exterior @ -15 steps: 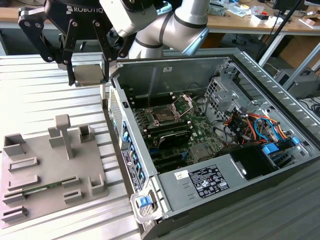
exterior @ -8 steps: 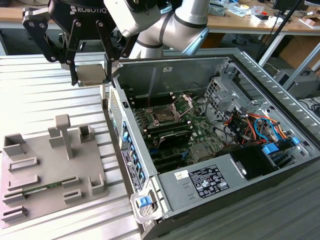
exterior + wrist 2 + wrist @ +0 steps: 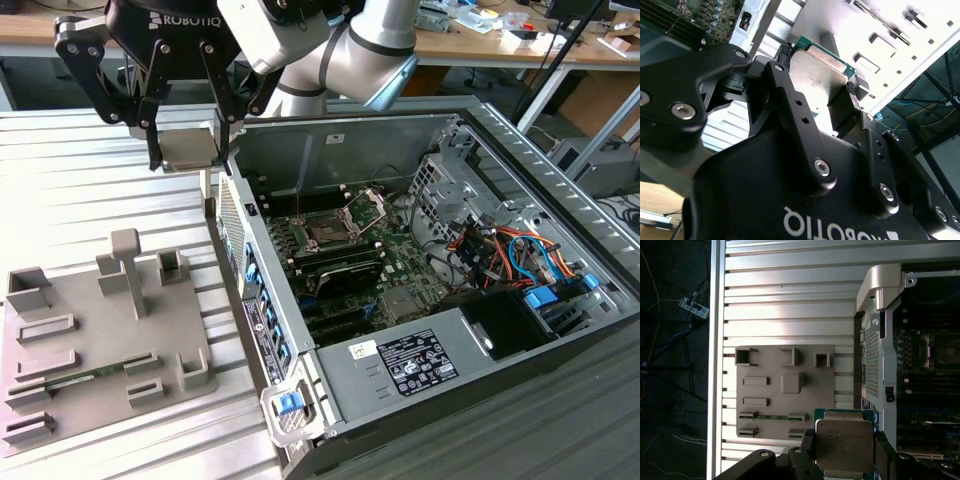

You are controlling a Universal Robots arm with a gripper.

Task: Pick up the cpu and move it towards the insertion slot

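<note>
My gripper (image 3: 188,150) is shut on the cpu (image 3: 187,145), a flat square chip with a silvery top, held by two opposite edges high above the ribbed table. It hangs just outside the open computer case, near the case's back corner at the exterior view's left. In both wrist views the cpu (image 3: 815,80) (image 3: 845,440) sits between the black fingertips (image 3: 783,54) (image 3: 883,452), its green edge showing. The insertion slot (image 3: 325,232), a dark square socket with its metal bracket (image 3: 366,208) hinged up, lies on the motherboard inside the case. It appears again in the first wrist view (image 3: 945,350).
A grey plastic tray (image 3: 100,345) with raised blocks and recesses lies on the table at the exterior view's left, also in the first wrist view (image 3: 770,371). The case's upright side wall (image 3: 240,235) stands between the gripper and the motherboard. Cables and drive cages (image 3: 500,250) fill the case's right.
</note>
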